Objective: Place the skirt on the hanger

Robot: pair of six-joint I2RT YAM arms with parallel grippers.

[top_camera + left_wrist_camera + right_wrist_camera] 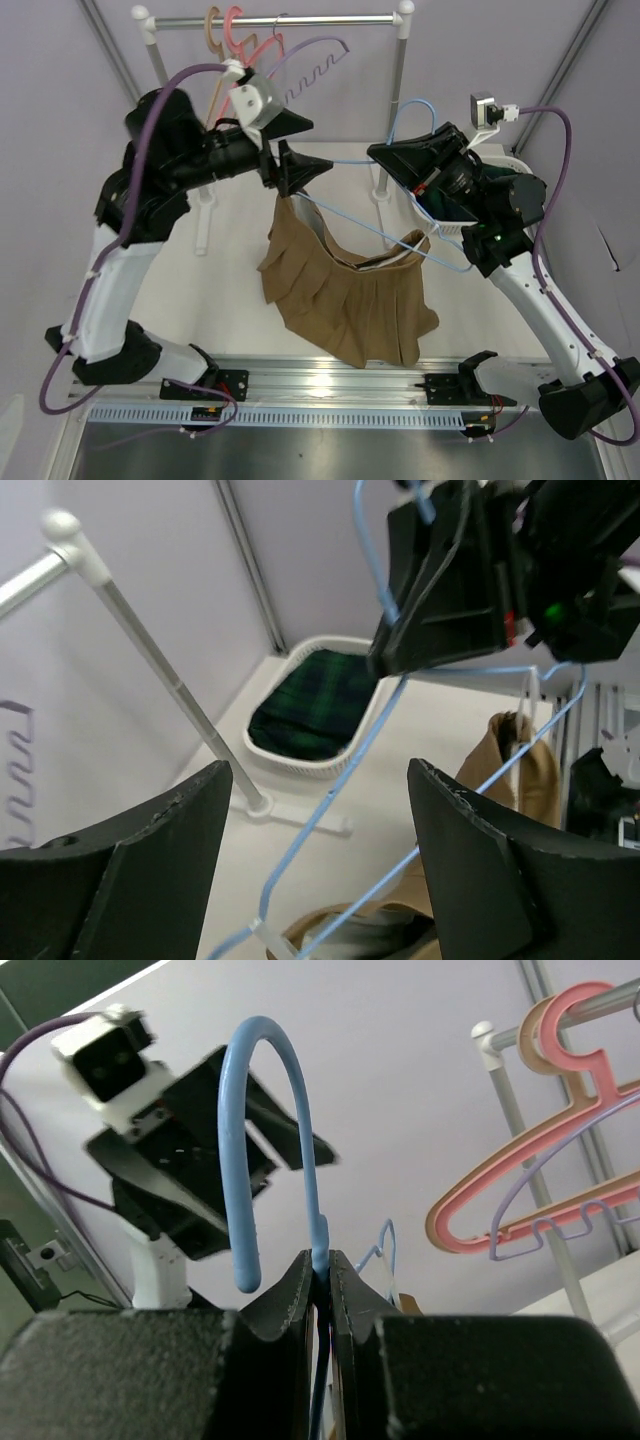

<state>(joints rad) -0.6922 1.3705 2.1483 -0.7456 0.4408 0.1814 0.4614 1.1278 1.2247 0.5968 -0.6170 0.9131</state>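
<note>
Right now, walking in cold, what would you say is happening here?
The right hand is shut on the neck of the pale blue hanger, holding it in the air. The tan skirt hangs draped from the hanger's wire. The left hand is open around the hanger's far end, gripping nothing.

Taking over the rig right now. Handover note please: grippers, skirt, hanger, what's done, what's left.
Left gripper: open; the hanger's wire runs between its fingers, ungripped.
Right gripper: shut on the hanger just below the hook, holding it aloft.
Skirt: hangs from the hanger by the white loops at its waist, lopsided and bunched.
Done: skirt is on the hanger.
Left: probably level the waist across both arms.
</note>
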